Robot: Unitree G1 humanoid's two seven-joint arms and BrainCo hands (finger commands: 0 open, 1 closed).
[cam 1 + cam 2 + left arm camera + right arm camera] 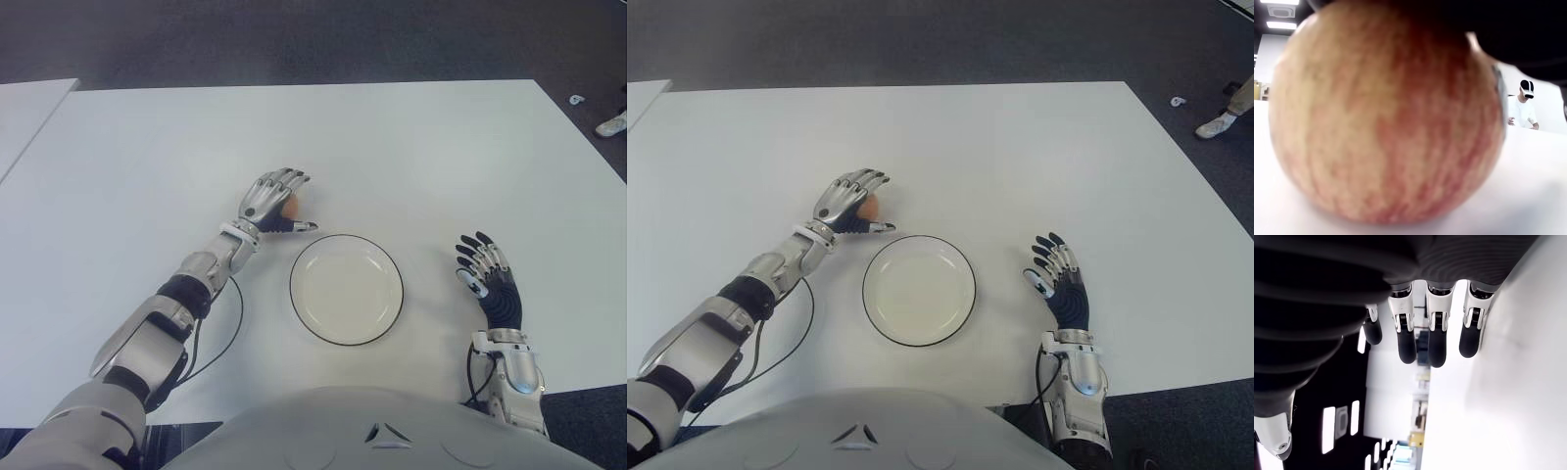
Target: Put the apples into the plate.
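One red-yellow apple (290, 208) sits on the white table (411, 157), just up and left of the plate. It fills the left wrist view (1386, 122), its underside on the tabletop. My left hand (278, 202) is open at its left side, fingers stretched out past its far side and the thumb reaching along its near side. The white plate (296, 294) with a dark rim lies at the table's near middle with nothing in it. My right hand (484, 268) shows to the right of the plate, fingers (1436, 340) spread and holding nothing.
A black cable (233, 318) loops beside my left forearm. Another white table (24, 108) stands at the far left. A shoe (612, 124) shows on the floor at the far right. A person (1522, 110) in white is far off in the left wrist view.
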